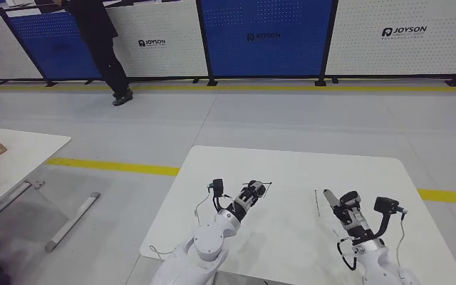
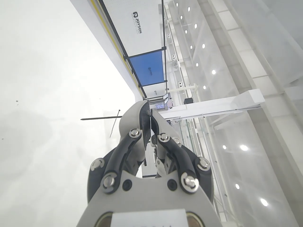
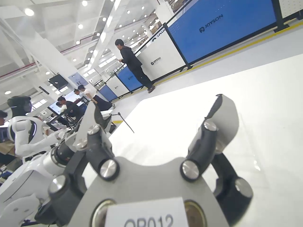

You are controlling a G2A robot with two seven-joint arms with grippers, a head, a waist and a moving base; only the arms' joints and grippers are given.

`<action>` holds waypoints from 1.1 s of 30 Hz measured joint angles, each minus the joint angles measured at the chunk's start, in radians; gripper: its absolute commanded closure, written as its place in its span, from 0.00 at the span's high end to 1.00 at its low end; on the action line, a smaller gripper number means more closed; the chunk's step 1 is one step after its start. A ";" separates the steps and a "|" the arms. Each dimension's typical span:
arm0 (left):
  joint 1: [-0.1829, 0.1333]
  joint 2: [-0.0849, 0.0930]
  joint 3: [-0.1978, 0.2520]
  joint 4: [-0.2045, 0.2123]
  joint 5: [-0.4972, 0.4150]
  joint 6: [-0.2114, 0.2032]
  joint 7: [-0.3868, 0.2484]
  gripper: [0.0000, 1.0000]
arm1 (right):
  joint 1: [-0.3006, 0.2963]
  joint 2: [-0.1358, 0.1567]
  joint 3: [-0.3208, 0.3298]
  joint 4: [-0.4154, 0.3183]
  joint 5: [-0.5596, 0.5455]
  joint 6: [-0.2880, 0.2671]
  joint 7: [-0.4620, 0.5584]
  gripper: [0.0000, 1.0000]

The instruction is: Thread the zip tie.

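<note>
On a white table [image 1: 299, 164] in a bright factory hall, the left gripper [image 2: 148, 109] pinches a thin black plastic zip tie [image 2: 99, 118] between pads pressed fully together. The right gripper [image 3: 156, 102] waits nearby with its fingers spread wide, holding nothing. The tie juts out past the left fingertips, bent at a sharp angle into one long straight run and a shorter strand crossing it. A small knob at the bend is probably the head. No loop is closed, so threading appears not yet begun. Done well, the open pincer would grip the free tail close to its tip, square it with the head's slot and feed slowly, since so slim a strap will likely flex.
</note>
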 measured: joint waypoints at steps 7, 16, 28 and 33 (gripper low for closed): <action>0.000 -0.001 -0.004 0.005 -0.015 -0.005 0.005 0.00 | 0.004 0.000 0.010 -0.004 0.029 0.008 0.004 1.00; 0.018 -0.004 -0.042 0.001 -0.040 -0.048 0.086 0.00 | -0.001 0.011 0.171 -0.010 0.275 0.060 0.017 1.00; 0.017 -0.004 -0.037 0.005 -0.022 -0.046 0.101 0.00 | 0.018 0.013 0.184 0.001 0.295 0.102 0.048 1.00; 0.017 -0.004 -0.037 0.005 -0.022 -0.046 0.101 0.00 | 0.018 0.013 0.184 0.001 0.295 0.102 0.048 1.00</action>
